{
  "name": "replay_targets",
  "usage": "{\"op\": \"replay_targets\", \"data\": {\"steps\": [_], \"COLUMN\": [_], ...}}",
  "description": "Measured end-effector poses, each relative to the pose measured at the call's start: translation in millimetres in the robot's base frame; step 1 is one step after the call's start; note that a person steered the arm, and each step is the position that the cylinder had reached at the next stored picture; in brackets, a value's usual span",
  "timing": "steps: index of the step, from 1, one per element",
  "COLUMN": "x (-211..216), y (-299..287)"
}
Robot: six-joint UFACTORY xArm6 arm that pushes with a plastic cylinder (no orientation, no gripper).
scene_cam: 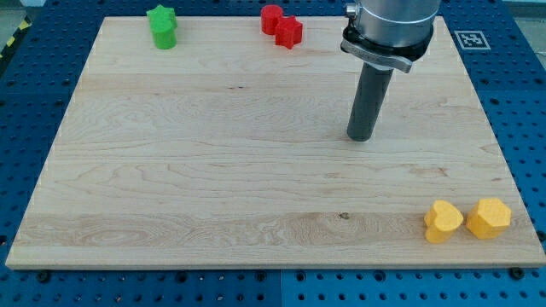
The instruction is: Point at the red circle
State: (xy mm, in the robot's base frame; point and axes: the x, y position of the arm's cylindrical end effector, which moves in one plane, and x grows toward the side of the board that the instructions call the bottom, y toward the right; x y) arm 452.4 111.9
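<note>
Rod: a straight dark rod hangs from the arm's grey wrist at the upper right of the frame; there are no jaws on it to open or close, and it holds nothing.
Tip point(362, 137): the rod's lower end meets the wooden board point(213, 170) right of centre, on bare wood, touching no block.
Red circle point(271, 19): a round red block near the top edge of the board, a little right of the frame's middle. It lies up and to the left of the tip, well apart from it.
Red star point(289, 32): a red block with a notched, star-like outline, just beside the red circle on its lower right; the two look to be touching, though the seam between them is hard to make out.
Green block point(162, 26): a green star-like piece in the upper left of the frame, near the board's top edge, well apart from the red pair and from the tip.
Yellow heart point(443, 221): a yellow, heart-like block in the lower right corner of the board.
Yellow hexagon point(489, 217): a yellow six-sided block just to the right of the heart, close beside it near the board's right edge.
Surroundings: the board rests on a blue perforated table point(34, 94).
</note>
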Motion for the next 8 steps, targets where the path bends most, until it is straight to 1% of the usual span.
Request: {"op": "replay_targets", "data": {"steps": [2, 3, 4, 5, 6, 8], "x": [0, 1, 1, 0, -34, -101], "y": [6, 18, 50, 49, 14, -79]}}
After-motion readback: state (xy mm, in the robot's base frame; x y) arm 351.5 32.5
